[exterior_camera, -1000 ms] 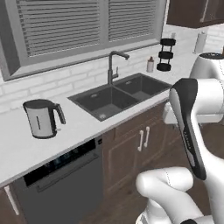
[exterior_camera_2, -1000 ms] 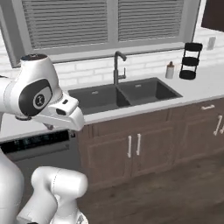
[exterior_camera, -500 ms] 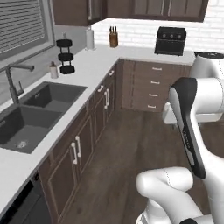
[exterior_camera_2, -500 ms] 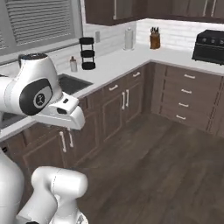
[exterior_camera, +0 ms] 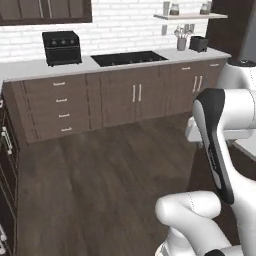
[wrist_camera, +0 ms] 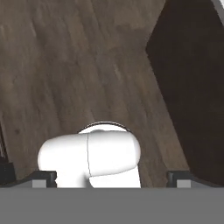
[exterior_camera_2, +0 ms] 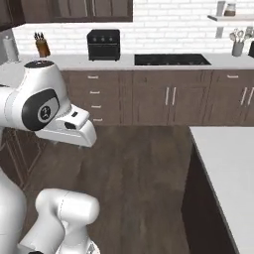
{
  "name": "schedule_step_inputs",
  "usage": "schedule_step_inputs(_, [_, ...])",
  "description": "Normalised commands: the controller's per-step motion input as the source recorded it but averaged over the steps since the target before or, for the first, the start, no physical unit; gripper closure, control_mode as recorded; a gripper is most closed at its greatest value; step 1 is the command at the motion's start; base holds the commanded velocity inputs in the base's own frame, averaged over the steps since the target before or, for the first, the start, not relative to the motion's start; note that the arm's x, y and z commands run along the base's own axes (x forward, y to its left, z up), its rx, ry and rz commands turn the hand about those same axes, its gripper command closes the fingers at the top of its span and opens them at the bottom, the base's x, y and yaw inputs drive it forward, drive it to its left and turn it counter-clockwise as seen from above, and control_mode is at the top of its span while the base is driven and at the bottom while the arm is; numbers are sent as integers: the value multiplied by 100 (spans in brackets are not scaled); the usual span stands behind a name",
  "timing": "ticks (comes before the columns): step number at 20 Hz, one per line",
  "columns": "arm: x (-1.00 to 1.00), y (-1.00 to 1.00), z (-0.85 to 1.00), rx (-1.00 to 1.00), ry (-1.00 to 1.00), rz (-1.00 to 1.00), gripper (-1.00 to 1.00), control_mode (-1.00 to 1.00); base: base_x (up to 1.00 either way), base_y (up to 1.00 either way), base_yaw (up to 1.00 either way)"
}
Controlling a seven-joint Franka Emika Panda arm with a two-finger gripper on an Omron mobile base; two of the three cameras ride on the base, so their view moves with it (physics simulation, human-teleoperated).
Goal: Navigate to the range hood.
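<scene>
The range hood is out of view. The flat black cooktop (exterior_camera: 129, 58) (exterior_camera_2: 171, 59) lies in the counter along the far white brick wall, and only bare brick shows above it up to the frame's top. In the hand view my gripper (wrist_camera: 111, 178) points down at the wooden floor. Its two dark fingertips (wrist_camera: 43, 177) stand far apart at the bottom, open, with nothing between them. The arm is folded close to the base.
A black toaster oven (exterior_camera: 61, 47) (exterior_camera_2: 103, 44) stands left of the cooktop, under dark wall cabinets (exterior_camera_2: 94, 9). A utensil holder (exterior_camera_2: 238, 47) and a toaster (exterior_camera: 199, 43) are to its right. An island counter (exterior_camera_2: 228, 163) is close on the right. Wooden floor (exterior_camera: 100, 170) lies ahead.
The whole picture has swung: the base turned right, away from the sink and window. The cooktop wall now lies straight ahead. The arm keeps the same folded pose.
</scene>
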Motion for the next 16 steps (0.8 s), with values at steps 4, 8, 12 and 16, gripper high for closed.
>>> schedule_step_inputs(4, [0, 0, 0, 0, 0, 0, -100, 100, -1, -6, -90])
schedule_step_inputs(8, [0, 0, 0, 0, 0, 0, -100, 100, 0, 0, -85])
schedule_step_inputs(12, [0, 0, 0, 0, 0, 0, -100, 100, 0, 0, -85])
schedule_step_inputs(16, [0, 0, 0, 0, 0, 0, -100, 100, -1, 0, -88])
